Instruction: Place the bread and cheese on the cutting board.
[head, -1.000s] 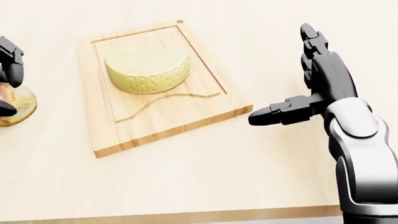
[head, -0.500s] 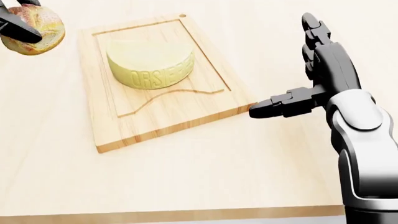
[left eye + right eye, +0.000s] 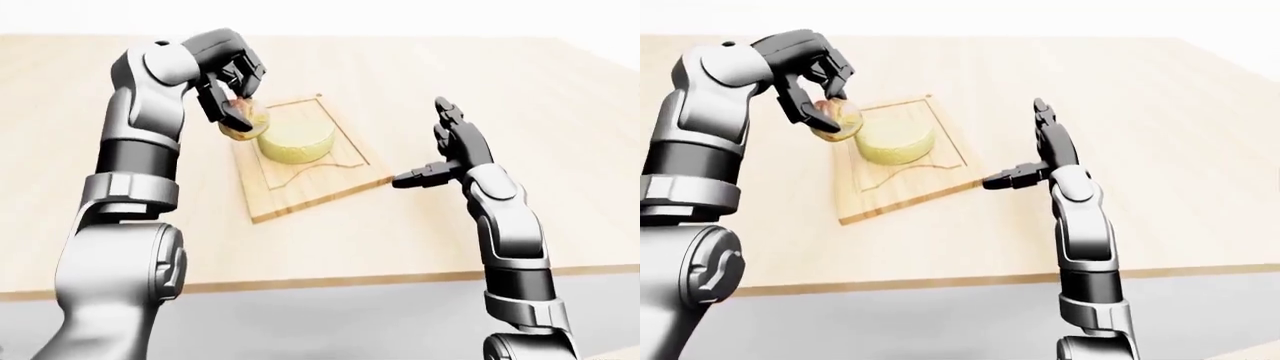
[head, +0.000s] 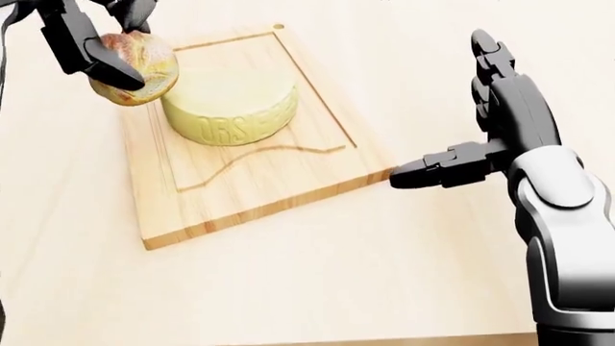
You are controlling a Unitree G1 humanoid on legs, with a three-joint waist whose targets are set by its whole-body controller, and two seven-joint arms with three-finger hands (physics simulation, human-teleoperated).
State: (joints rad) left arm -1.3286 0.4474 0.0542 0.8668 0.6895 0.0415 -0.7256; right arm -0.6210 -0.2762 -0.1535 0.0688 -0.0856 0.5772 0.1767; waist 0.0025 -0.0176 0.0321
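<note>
Left hand [image 4: 91,40] grips bread [image 4: 135,68] over board [image 4: 250,194]; right hand [image 4: 481,144] splayed.

In the head view, the cutting board [image 4: 251,189] lies on the table [image 4: 337,288], left of centre. The cheese [image 4: 231,106] sits on the upper part of the board. The bread [image 4: 135,66] is at the board's upper left corner, just left of the cheese and apparently touching it, gripped in the left hand [image 4: 81,40]. The right hand [image 4: 481,137] is right of the board, one fingertip near the board's lower right corner.
</note>
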